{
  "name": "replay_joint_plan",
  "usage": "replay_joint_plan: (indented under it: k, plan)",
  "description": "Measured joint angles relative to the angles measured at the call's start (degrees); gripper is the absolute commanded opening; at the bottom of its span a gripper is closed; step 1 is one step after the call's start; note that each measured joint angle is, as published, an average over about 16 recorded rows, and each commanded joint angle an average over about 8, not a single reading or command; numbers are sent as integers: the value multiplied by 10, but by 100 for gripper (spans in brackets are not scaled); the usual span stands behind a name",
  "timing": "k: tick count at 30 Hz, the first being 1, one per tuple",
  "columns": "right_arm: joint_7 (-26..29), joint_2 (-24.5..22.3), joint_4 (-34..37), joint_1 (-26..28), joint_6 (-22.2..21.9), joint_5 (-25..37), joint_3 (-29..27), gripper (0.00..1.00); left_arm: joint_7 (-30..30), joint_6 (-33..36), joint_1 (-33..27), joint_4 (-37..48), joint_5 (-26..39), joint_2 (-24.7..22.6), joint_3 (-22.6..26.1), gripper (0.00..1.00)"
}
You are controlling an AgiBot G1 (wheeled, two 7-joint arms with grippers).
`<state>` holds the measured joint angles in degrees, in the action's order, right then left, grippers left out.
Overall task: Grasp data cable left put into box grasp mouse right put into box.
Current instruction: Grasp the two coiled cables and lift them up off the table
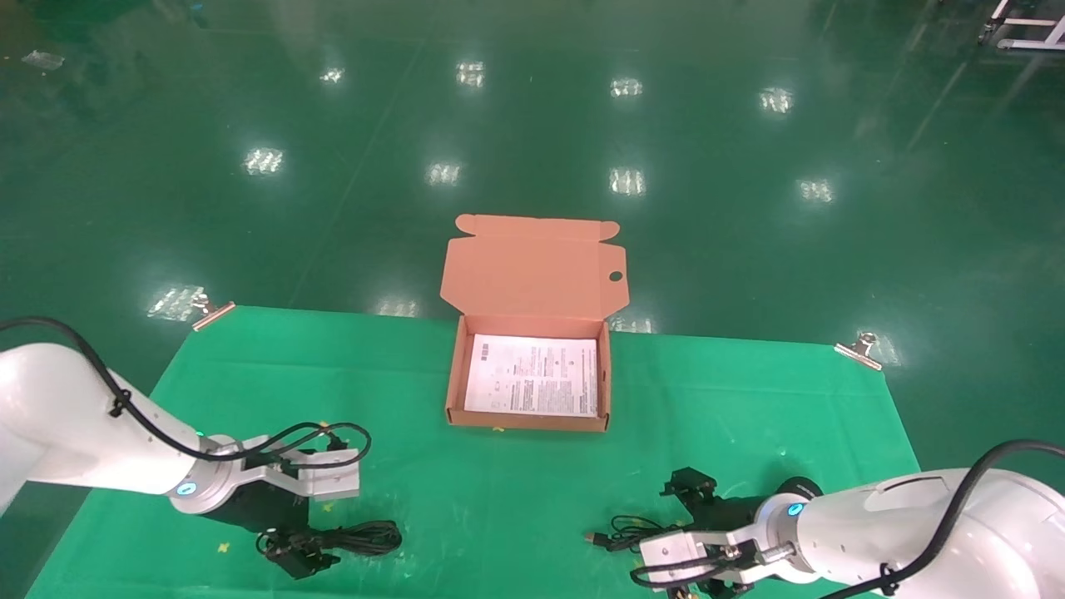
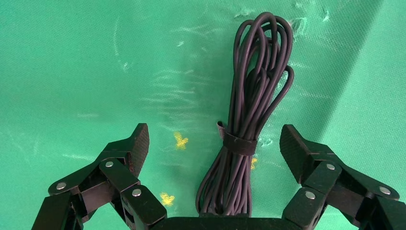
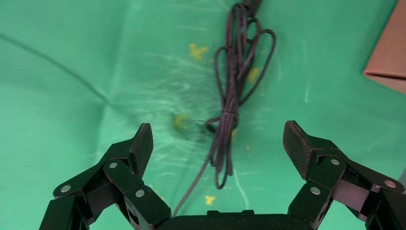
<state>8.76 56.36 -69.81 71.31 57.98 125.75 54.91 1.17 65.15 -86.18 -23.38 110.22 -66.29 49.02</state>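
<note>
Clearly at the first step: data cable [image 2: 251, 120] lying on the green bench cloth [image 1: 516, 491], a tight bundle bound by a strap, near the robot's left front corner and well apart from the box [image 1: 453, 378]. Left gripper [image 2: 214, 143] poised low over it with jaws spread wide, one finger on each side of the bundle, neither touching in the wrist view. Nothing held yet.

Right gripper [image 3: 218, 141] likewise wide and empty, hanging over the mouse's thin cord [image 3: 232, 91] near the right front edge. Mouse [image 1: 797, 489] itself mostly hidden behind the right arm in the head view, probably the dark rounded shape just beside the wrist. Box sitting open at the far middle of the bench, flap lid up, white printed sheet [image 1: 532, 376] flat inside.

Next move, judging from this: lower slightly, close around the strapped waist of the bundle, then lift and carry toward the box without snagging loose loops.
</note>
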Motion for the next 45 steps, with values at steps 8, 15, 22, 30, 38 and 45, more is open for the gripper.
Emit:
replay_joint_plan:
  k: [8, 15, 22, 30, 38, 45]
  plan:
    - [11, 10, 24, -10, -33, 20, -3, 62, -14, -8, -7, 27, -5, -5, -4, 61]
    - [18, 14, 40, -14, -47, 27, -6, 0, -19, -12, -9, 40, -7, -7, -6, 0]
    - [20, 14, 43, -16, -50, 28, -7, 0, -20, -13, -10, 43, -9, -7, -7, 0]
    - [18, 14, 41, -15, -48, 27, -6, 0, -19, -12, -9, 41, -9, -6, -7, 0]
    - [17, 14, 39, -14, -46, 26, -6, 0, -19, -12, -9, 39, -8, -6, -7, 0]
    - [17, 13, 39, -14, -46, 26, -5, 0, -18, -11, -9, 39, -8, -6, -6, 0]
